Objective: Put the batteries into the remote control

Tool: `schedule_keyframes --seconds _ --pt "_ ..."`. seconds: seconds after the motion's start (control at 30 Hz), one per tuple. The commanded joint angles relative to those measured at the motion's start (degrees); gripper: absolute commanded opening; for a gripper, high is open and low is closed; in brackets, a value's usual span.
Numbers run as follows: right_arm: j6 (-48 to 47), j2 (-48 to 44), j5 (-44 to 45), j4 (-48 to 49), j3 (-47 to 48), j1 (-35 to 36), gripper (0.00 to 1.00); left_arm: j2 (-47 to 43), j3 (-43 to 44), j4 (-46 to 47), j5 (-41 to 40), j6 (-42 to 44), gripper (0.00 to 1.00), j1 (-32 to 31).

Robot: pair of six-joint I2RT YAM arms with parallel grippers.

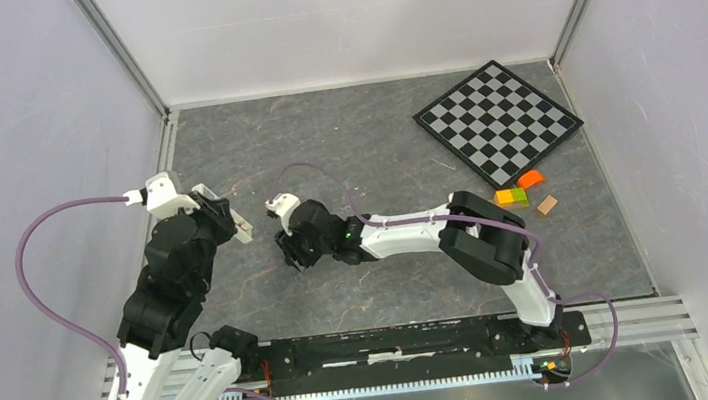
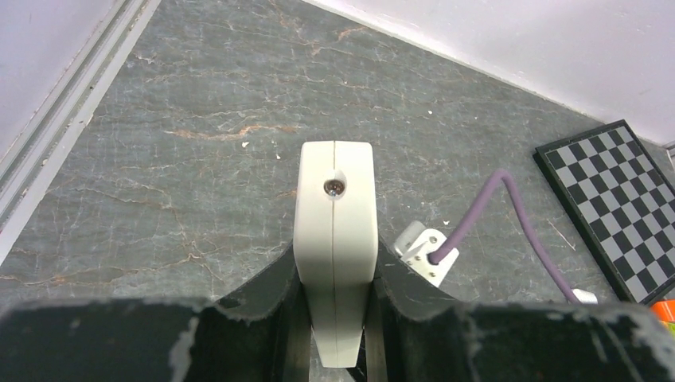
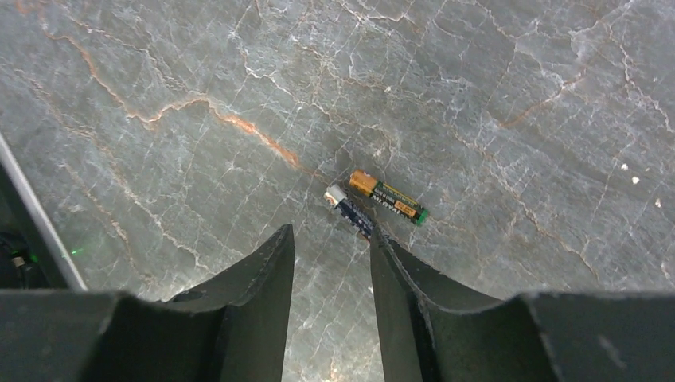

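- Batteries (image 3: 388,198): both lie on the grey marbled worktop (image 3: 159,87), side by side and nearly touching at one end, spreading a little apart at the other.
- The orange-and-green battery (image 3: 390,200) lies farther from the right pincer (image 3: 330,248). The blue-and-silver battery (image 3: 349,210) lies nearer, with its lower end right against the tip of one of the fingers (image 3: 390,274).
- The right pincer hangs low over the worktop with its fingers apart. The gap between them shows only bare worktop, and neither battery is inside it.
- The remote control (image 2: 335,231) is white and seen end-on, with a small round lens in its front face. It is off the worktop, clamped between the fingers of the left pincer (image 2: 335,270), which press on its two flat sides.
- From above, the left pincer (image 1: 234,224) sits at the left of the worktop and the right pincer (image 1: 293,252) near the middle, close but not touching.
- A chessboard (image 1: 497,121) lies at the far right corner, with a few small coloured blocks (image 1: 520,191) just in front of it.
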Motion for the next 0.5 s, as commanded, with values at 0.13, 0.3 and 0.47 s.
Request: schedule_keyframes --seconds 0.13,0.3,0.47 --pt "-3.17 3.85 3.05 -3.10 6.82 0.68 0.47 -0.22 2.16 0.43 -0.73 2.38 0.02 0.06" --pt "-2.71 6.13 1.68 -5.70 9.20 0.63 0.48 -0.67 2.41 0.43 -0.73 2.46 0.02 0.04" --pt "-2.37 7.65 1.51 -8.62 11.16 0.64 0.50 -1.03 2.67 0.44 -0.67 2.50 0.02 0.04"
